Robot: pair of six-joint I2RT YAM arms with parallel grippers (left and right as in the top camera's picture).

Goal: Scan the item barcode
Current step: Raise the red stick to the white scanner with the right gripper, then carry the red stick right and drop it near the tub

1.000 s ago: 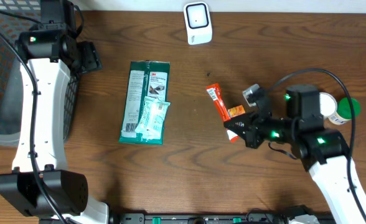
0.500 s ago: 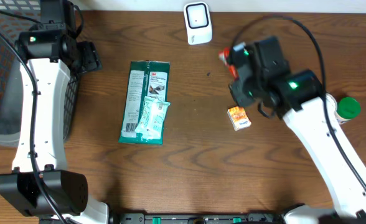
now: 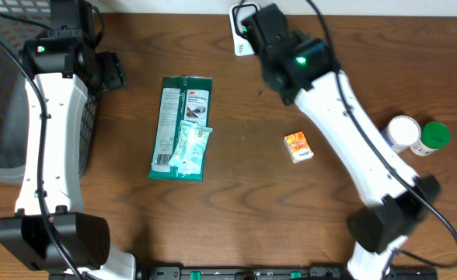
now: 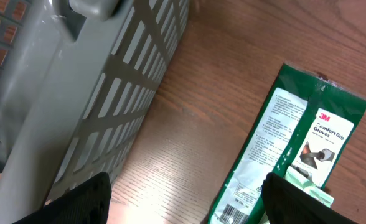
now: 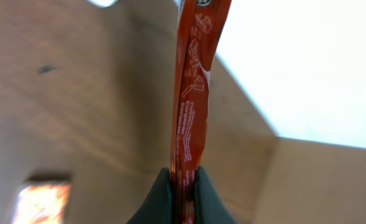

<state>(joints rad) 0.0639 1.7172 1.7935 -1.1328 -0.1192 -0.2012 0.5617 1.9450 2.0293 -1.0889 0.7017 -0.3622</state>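
My right gripper point(image 5: 183, 182) pinches the lower end of the red sachet point(image 5: 192, 93), which stands straight out beyond its fingertips; in the last second I swung it away from the orange box point(image 3: 298, 146), now well behind it, toward the white scanner point(image 3: 237, 45), so I judge the scan is imminent; my left gripper point(image 4: 189, 208) hangs spread, empty.

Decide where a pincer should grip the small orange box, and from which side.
Probably from straight above, closing across its narrower width. The small orange box lies flat and slightly turned on the table, standing apart from everything else, so only its side faces offer hold.
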